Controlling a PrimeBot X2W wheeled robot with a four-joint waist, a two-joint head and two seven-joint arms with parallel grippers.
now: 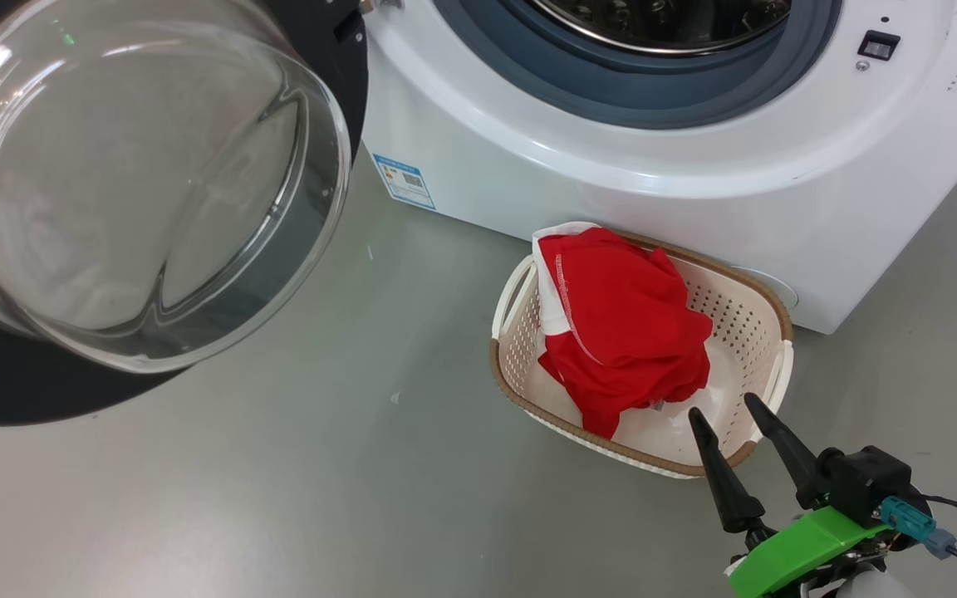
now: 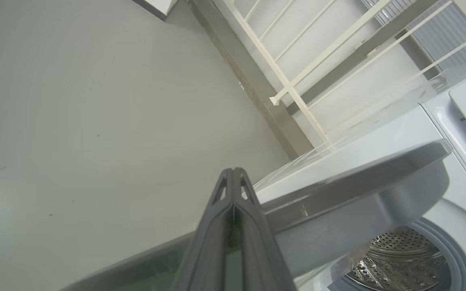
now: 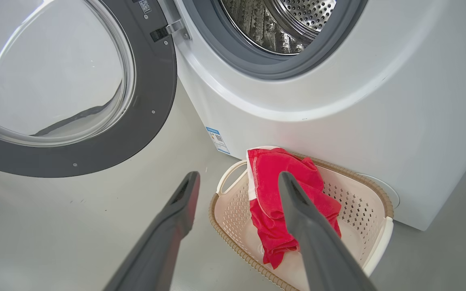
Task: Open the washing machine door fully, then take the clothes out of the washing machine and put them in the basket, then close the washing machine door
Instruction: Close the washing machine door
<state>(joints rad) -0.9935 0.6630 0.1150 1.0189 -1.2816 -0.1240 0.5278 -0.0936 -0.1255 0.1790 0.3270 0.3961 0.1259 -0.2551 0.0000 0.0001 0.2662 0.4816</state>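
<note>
1. The bright red soft clothes with white trim [image 1: 620, 320] lay bunched in the small cream perforated plastic basket [image 1: 740, 320]. The basket stood on the floor just beside the front of the big white front-loading washing machine [image 1: 694, 191]. What showed of the perforated steel drum [image 3: 293, 18] looked bare, so closing up was, I judge, your step.
2. The large round black-rimmed door with domed glass [image 1: 30, 399] stood swung wide on the machine's left.
3. Your right gripper [image 1: 721, 404] hung over the basket's near rim, fingers spread and holding nothing. You did well to lift it away from the door's sweep.
4. Your left gripper [image 2: 233, 171] had its fingers pressed together on nothing, near the door's edge. Whether they touched it could not be told.
5. You needed to push on the black rim far from the hinge, never on the glass, follow the arc, and press until the latch caught.
</note>
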